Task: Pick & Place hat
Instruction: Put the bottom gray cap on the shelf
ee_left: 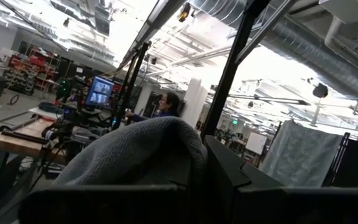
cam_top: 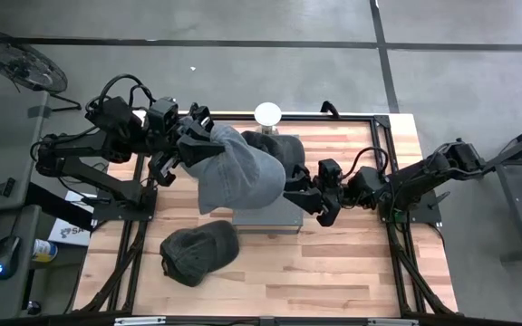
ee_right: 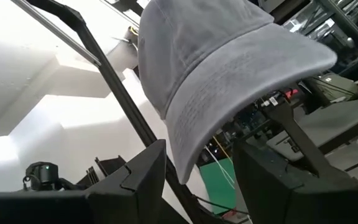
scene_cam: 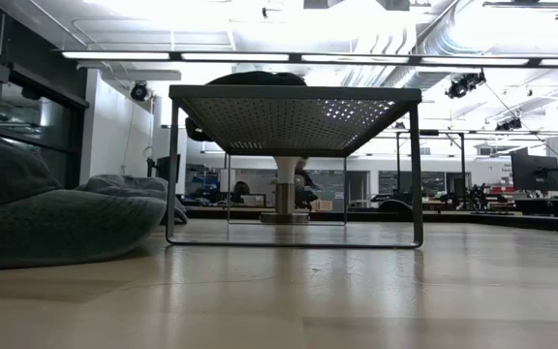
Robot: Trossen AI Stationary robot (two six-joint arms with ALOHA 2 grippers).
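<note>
A light grey hat (cam_top: pixel 238 172) is held up over the table's middle with my left gripper (cam_top: pixel 196 148) shut on its left end. Its brim (ee_right: pixel 241 87) points toward my right gripper (cam_top: pixel 299 187). That gripper is open, and the brim's lower edge (ee_right: pixel 184 168) dips between its fingers; whether it touches them I cannot tell. A dark hat (cam_top: pixel 279 147) sits on top of a perforated metal stand (scene_cam: pixel 294 107). Another dark grey hat (cam_top: pixel 198 252) lies flat on the wooden table near its front left. My left gripper holds the light grey hat by the crown's end away from the brim (cam_top: pixel 208 149), coming at it from the table's left. The cloth bulges up over the fingers (ee_left: pixel 142 155) and hides the place of contact. The hat is lifted clear of the table.
The stand's grey top lies under the raised hat at mid-table. A white round post (cam_top: pixel 267 113) stands at the far edge. Bare wood (cam_top: pixel 333 272) lies at the front right. Black frame rails (cam_top: pixel 388 136) run along the table's sides.
</note>
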